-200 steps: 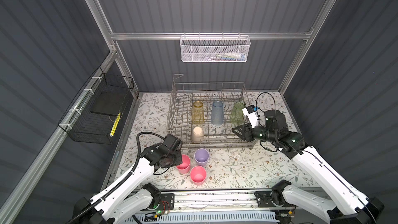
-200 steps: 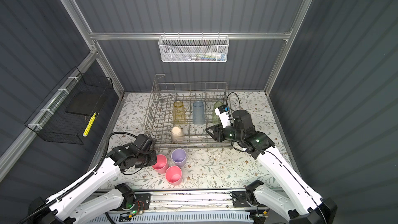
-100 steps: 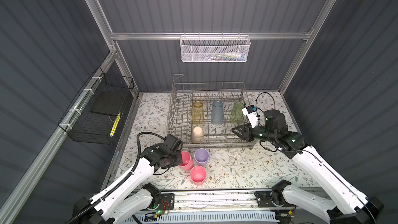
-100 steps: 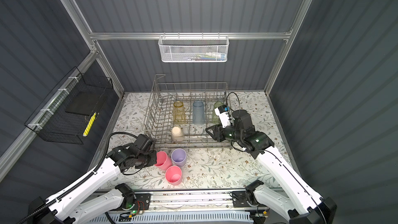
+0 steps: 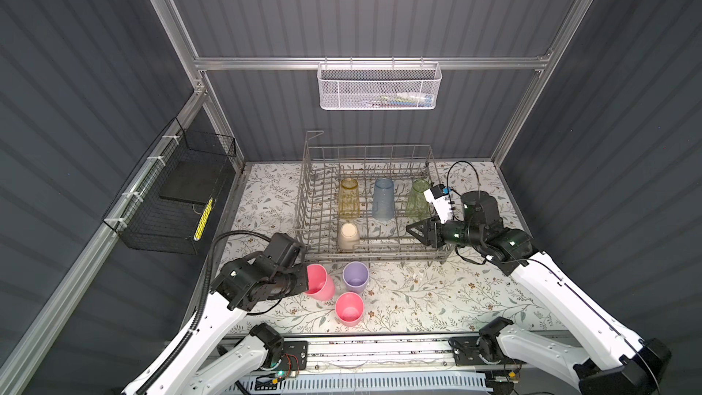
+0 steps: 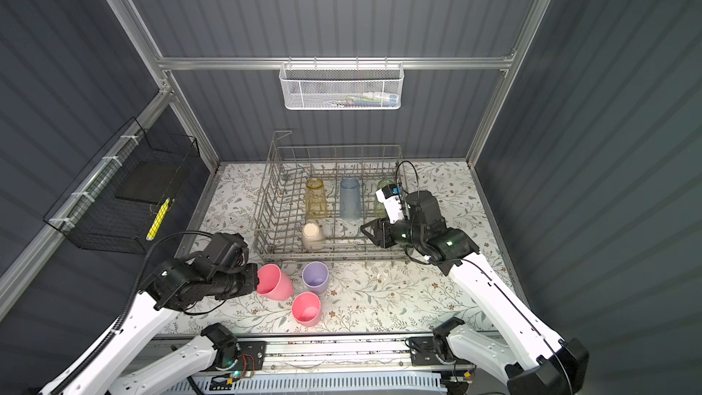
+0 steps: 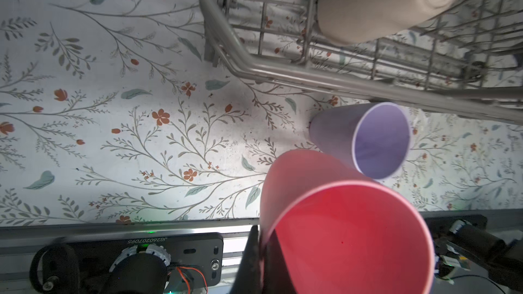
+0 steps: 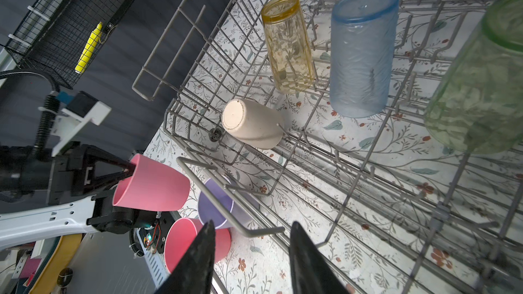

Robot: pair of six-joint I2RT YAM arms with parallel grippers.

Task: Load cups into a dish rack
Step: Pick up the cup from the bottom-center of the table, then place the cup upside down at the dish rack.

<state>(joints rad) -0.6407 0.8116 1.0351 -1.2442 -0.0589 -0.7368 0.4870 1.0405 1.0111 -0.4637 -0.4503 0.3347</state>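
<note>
**Now: left gripper (image 5: 305,280) pinches a pink cup (image 5: 322,286) just in front of the rack (image 5: 380,258)**

Its jaws are squeezed onto the rim of that cup, with 1 finger (image 7: 249,267) outside the wall and 1 inside. The cup is tilted, mouth towards the gripper, just off the rack's front left corner. Whether its base touches the table (image 5: 437,290) cannot be told.

The right gripper (image 5: 412,230) hangs over the rack's front right corner. Its jaws stand partly apart and hold nothing. In the right wrist view a rack wire crosses the gap between the fingertips; whether they touch it cannot be told.

Inside the rack, 4 cups sit mouth down on the tines. 3 form a row toward the rack's back:
- the amber cup (image 5: 348,203) on the left
- the blue cup (image 5: 383,199) in the middle
- the green cup (image 5: 416,199) on the right, partly hidden in both top views by the right arm's wrist camera

The beige cup (image 5: 348,235) sits nearer the rack's front, just ahead of the amber cup, and leans.

Outside the rack, 2 more cups stand mouth up on the table. The lilac cup (image 5: 356,277) is just beside the rack's front rail, close to the held cup. The 2nd pink cup (image 5: 349,310) is farther out from the rack, near the lilac cup.
</note>
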